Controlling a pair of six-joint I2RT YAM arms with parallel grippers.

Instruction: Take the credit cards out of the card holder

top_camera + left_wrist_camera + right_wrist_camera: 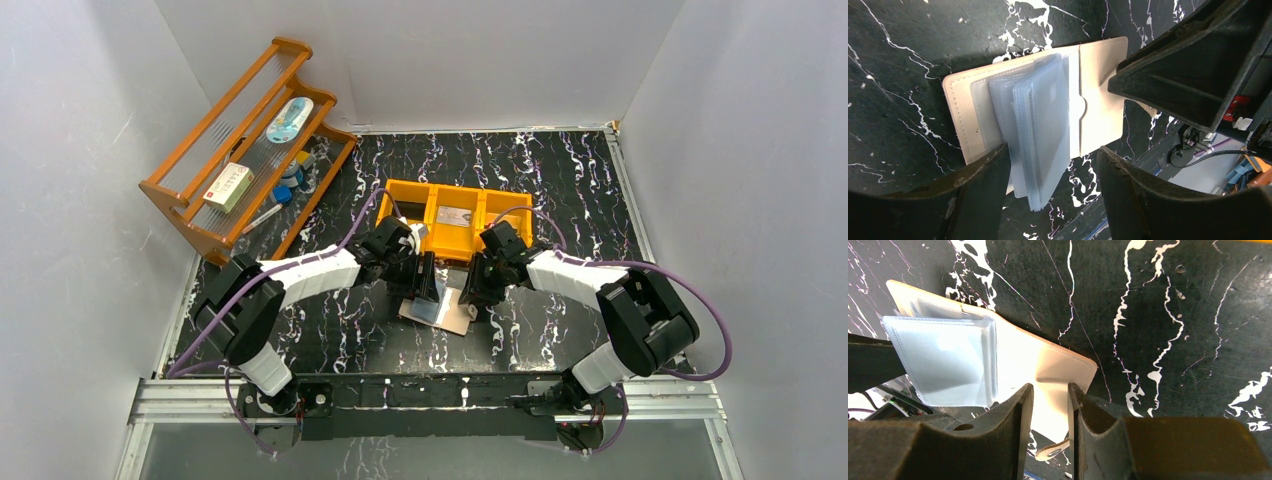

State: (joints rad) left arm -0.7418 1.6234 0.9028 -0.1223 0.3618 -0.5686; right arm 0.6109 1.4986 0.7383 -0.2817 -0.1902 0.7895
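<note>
The beige card holder (455,318) lies open on the black marbled table, just in front of the orange tray. Its stack of clear bluish sleeves (1043,125) stands partly upright off the cover (1100,85). My left gripper (1053,150) is open, one finger on each side of the sleeve stack's lower end. My right gripper (1049,390) stands with a narrow gap between its jaws, its tips down on the beige cover (1048,365); the closing tab (1053,450) shows through the gap. I cannot make out any credit cards in the sleeves.
The orange three-compartment tray (410,200) sits behind the holder, with a grey card-like thing (455,215) in its middle compartment. A wooden rack (245,150) with small items stands at the back left. White walls enclose the table; a metal rail runs along the near edge.
</note>
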